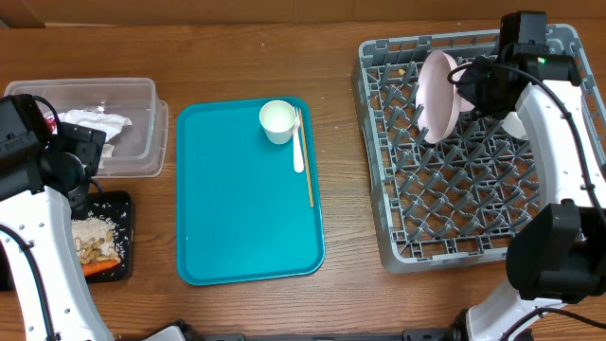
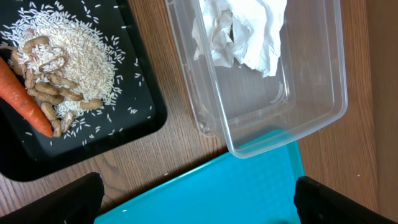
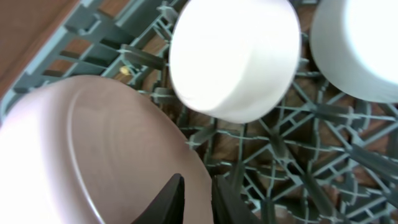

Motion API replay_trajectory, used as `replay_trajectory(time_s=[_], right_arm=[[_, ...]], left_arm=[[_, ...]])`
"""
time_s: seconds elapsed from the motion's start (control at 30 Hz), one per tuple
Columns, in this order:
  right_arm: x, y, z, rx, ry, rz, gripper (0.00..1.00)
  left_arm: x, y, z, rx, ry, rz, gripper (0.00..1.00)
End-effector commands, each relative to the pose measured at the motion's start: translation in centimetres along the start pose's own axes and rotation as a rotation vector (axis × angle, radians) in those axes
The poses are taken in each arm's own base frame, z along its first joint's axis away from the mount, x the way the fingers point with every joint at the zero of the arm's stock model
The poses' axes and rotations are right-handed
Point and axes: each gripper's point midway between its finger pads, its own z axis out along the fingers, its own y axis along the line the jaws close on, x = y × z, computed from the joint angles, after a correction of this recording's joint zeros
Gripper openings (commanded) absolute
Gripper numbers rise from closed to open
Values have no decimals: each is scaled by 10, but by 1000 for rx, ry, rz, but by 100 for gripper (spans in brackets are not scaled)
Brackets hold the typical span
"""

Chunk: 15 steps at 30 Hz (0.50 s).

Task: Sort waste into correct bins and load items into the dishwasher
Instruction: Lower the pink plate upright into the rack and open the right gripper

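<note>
I have the right gripper pinched on the rim of the pink plate to stand it edgewise among the rack pegs beneath it; the left gripper gapes empty.

My left arm comes up from the lower left of the overhead frame, black wrist bent inward. The left tool hangs with its jaws spread wide, fingers in the wrist view's bottom corners. My right arm runs up the right edge and folds left. The right tool is pinched nearly together on the pink plate rim.
</note>
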Motion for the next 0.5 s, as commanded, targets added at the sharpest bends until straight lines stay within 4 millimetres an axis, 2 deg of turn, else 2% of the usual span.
replay_trajectory(time_s=[0.0,0.07,0.13,0.17,0.2,0.23,0.27,0.37,0.47], right_arm=[[-5,8,-6,-29,-10,-26,22],[-11,12,-16,-39,-26,-27,24],[-20,18,-32,-51,-46,-37,35],[-23,21,-39,-56,-54,-45,42],[-30,27,-56,-67,-73,-53,61],[-32,31,-67,-75,-82,-57,71],[-34,35,-78,-82,-90,-61,75],[-29,49,-101,-100,-91,-87,77],[-12,69,-108,-114,-70,-137,82]], left_arm=[[2,-2,0,4,1,-3,100],[2,-2,0,4,2,-3,100],[2,-2,0,3,2,-3,100],[2,-2,0,4,2,-3,100],[2,-2,0,4,1,-3,100],[2,-2,0,4,2,-3,100],[2,-2,0,3,2,-3,100],[2,-2,0,3,2,-3,100],[2,-2,0,4,1,-3,100]])
